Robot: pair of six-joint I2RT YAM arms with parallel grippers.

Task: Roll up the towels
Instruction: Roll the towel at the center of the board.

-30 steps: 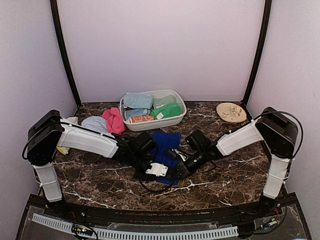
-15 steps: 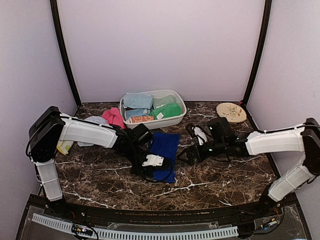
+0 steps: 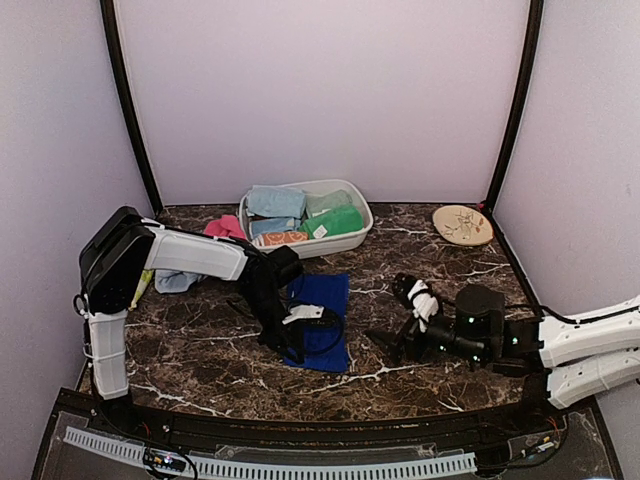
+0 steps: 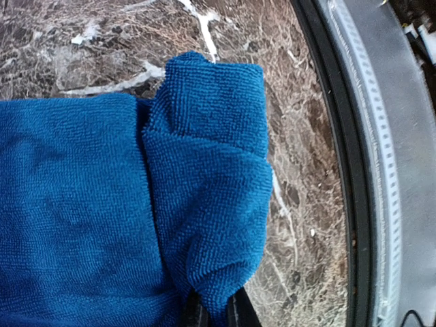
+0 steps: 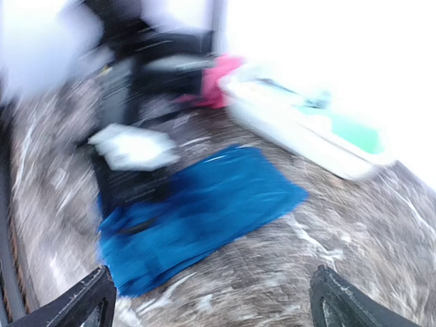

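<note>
A royal blue towel [image 3: 322, 305] lies spread on the marble table, a little in front of the tub. My left gripper [image 3: 300, 335] is shut on its near edge. In the left wrist view the fingertips [image 4: 212, 315] pinch a folded-over flap of the blue towel [image 4: 204, 184]. My right gripper [image 3: 388, 340] stands open to the right of the towel, apart from it. The blurred right wrist view shows its fingers [image 5: 92, 300] spread wide around nothing, with the blue towel [image 5: 204, 211] ahead. A pink towel [image 3: 224, 226] and a pale blue towel [image 3: 178, 281] lie at the back left.
A white oval tub [image 3: 335, 243] at the back centre holds several folded towels, among them pale blue and green. A round tan plate [image 3: 463, 224] sits at the back right. Something yellow [image 3: 135, 290] peeks out beside the left arm. The table's front rail [image 4: 381, 170] runs close to the left gripper.
My right gripper has opened, let go of the blue towel and drawn back to the right. The left gripper has shut on the towel's near edge. The towel now lies flatter.
</note>
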